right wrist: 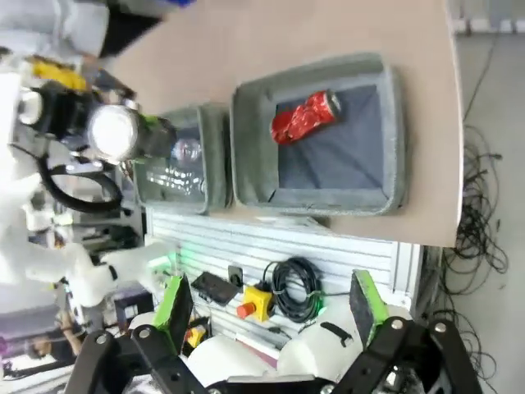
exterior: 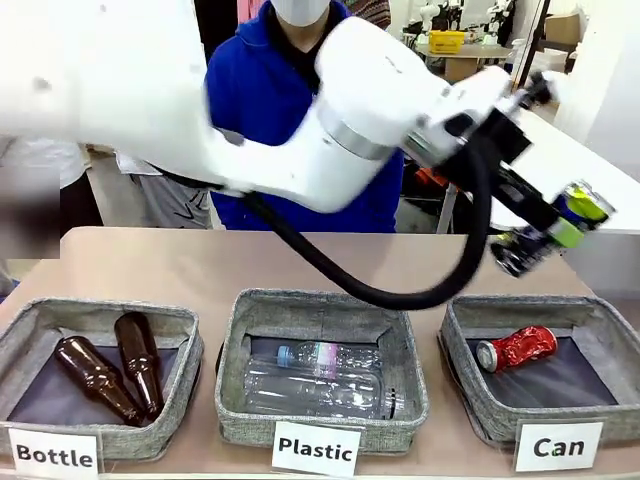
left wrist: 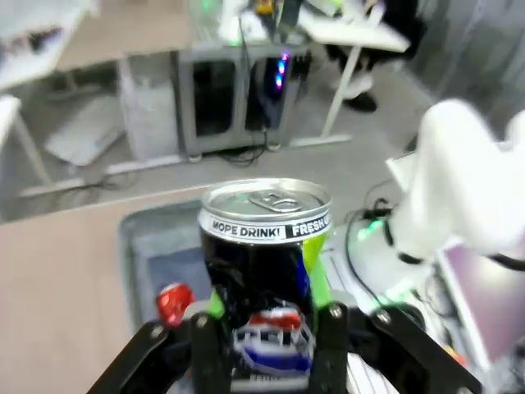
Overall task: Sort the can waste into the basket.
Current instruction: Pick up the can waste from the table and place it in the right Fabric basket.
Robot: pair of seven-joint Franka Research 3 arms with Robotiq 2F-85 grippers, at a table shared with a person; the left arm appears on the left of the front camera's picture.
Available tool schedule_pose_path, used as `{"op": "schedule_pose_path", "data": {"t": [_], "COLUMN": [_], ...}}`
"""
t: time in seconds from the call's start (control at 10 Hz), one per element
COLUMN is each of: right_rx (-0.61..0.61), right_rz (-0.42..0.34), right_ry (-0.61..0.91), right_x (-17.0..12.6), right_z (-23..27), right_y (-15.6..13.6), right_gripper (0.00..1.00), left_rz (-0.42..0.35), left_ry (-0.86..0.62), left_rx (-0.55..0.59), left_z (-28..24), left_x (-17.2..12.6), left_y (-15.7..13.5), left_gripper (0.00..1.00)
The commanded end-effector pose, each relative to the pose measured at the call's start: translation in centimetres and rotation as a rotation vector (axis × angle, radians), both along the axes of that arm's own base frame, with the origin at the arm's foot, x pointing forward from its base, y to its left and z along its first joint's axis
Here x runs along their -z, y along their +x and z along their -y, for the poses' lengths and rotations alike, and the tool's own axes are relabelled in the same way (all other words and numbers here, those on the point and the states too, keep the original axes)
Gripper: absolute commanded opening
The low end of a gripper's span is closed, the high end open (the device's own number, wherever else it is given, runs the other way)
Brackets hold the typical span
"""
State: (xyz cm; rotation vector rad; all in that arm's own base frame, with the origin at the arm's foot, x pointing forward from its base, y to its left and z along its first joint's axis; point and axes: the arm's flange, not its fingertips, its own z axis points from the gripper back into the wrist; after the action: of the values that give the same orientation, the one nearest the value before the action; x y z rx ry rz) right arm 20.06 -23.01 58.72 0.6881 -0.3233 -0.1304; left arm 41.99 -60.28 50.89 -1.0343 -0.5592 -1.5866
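Overhead, the left gripper [exterior: 548, 235] clamps the dark can [left wrist: 265, 267] at mid-body, above the basket [exterior: 470, 402] holding the red can [exterior: 517, 348]. Right gripper [right wrist: 271, 316] gapes empty. Light, thin-walled, easily crushed.

Front cam level; wrist cams share Can basket [right wrist: 316, 201].

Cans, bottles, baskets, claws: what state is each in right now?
Dark can: gripped tilted, held in the air.
Red can: dented, lying in the Can basket.
Brown bottles: lying in the Bottle basket.
Plastic bottles: lying in the Plastic basket.
Left gripper: shut on the dark can.
Right gripper: open.
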Motion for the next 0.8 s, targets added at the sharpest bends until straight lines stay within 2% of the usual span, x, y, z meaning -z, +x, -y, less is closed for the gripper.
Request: {"op": "schedule_pose_path", "data": {"t": [0.0, 0.1, 0.3, 0.4, 0.7], "right_rx": [0.045, 0.000, 0.000, 0.000, 0.000], "right_rz": [0.127, 0.000, 0.000, 0.000, 0.000], "right_ry": [-0.014, 0.000, 0.000, 0.000, 0.000], "right_x": [1.3, 0.0, 0.0, 0.0, 0.0], "right_z": [1.5, 0.0, 0.0, 0.0, 0.0], "right_y": [-3.5, 0.0, 0.0, 0.0, 0.0], "right_gripper": [1.00, 1.00, 1.00, 1.00, 1.00], "left_rz": [-0.044, -0.032, 0.026, 0.064, 0.089], "left_ry": [0.095, 0.173, 0.305, 0.361, 0.353], "left_rx": [0.057, 0.067, 0.088, 0.090, 0.098], "left_z": [5.0, 6.0, 7.4, 7.4, 7.6], "left_x": [1.7, 3.6, 6.1, 6.2, 6.7], "left_y": [3.2, 3.7, 3.4, 2.9, 1.6], "left_gripper": [0.42, 0.42, 0.42, 0.42, 0.42]}}
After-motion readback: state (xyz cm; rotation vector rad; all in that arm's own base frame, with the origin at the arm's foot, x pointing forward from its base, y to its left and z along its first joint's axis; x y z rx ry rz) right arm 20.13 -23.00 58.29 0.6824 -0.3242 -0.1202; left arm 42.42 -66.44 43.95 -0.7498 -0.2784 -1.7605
